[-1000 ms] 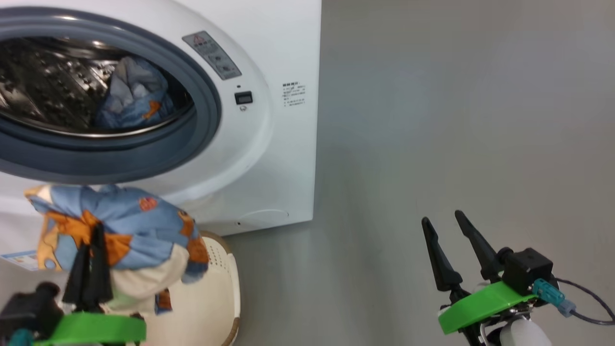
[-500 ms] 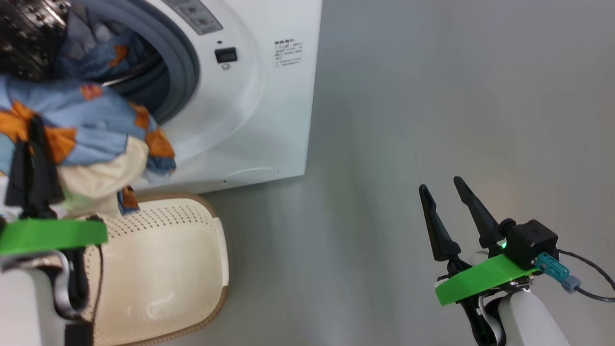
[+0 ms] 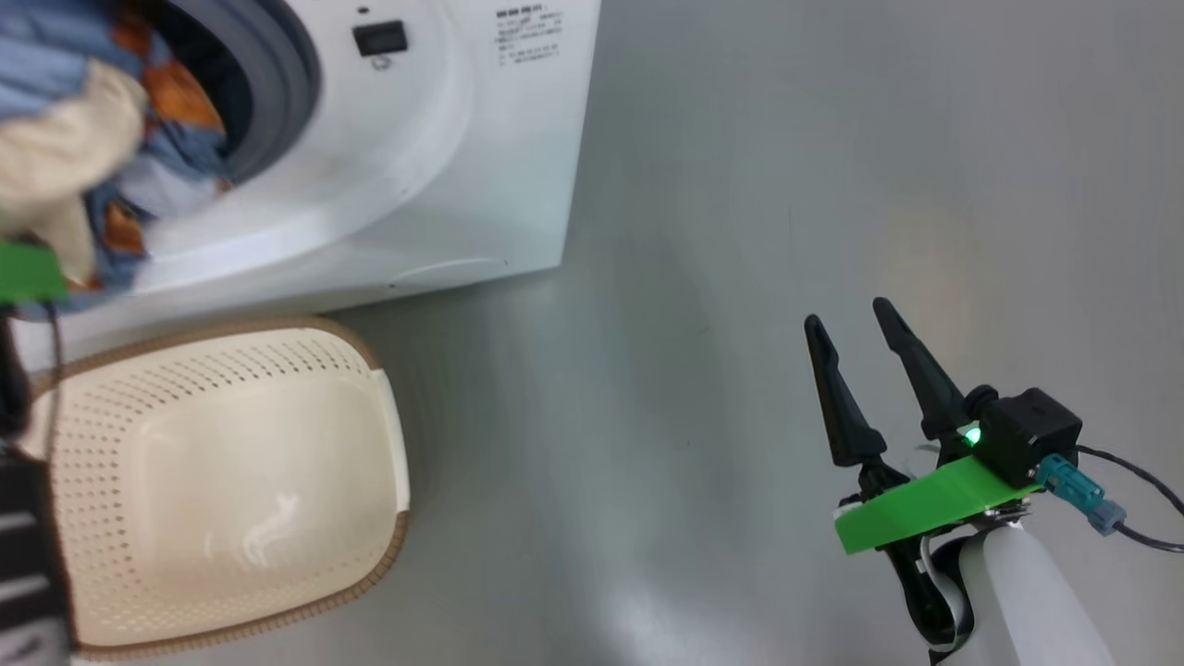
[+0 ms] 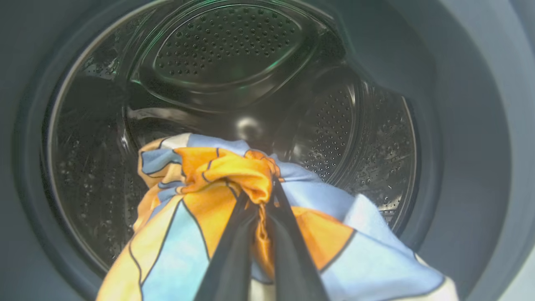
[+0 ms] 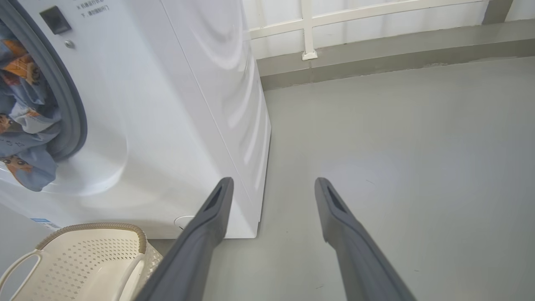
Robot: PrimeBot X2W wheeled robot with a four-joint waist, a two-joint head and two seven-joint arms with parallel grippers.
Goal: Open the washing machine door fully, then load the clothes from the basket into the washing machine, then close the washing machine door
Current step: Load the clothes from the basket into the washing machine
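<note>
While the basket (image 3: 222, 444) sits beside the washing machine (image 3: 435, 166), the left gripper (image 4: 262, 194) clamps the clothes (image 4: 200, 167). The right gripper (image 3: 847, 314) stands wide.

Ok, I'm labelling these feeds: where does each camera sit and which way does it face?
Head: on head, down at basket and washing machine; right hand open.
Left wrist: on wrist, into the drum; left hand shut on clothes.
Right wrist: on wrist, toward floor beside washing machine; its open fingers.
Head and right wrist share the basket.
</note>
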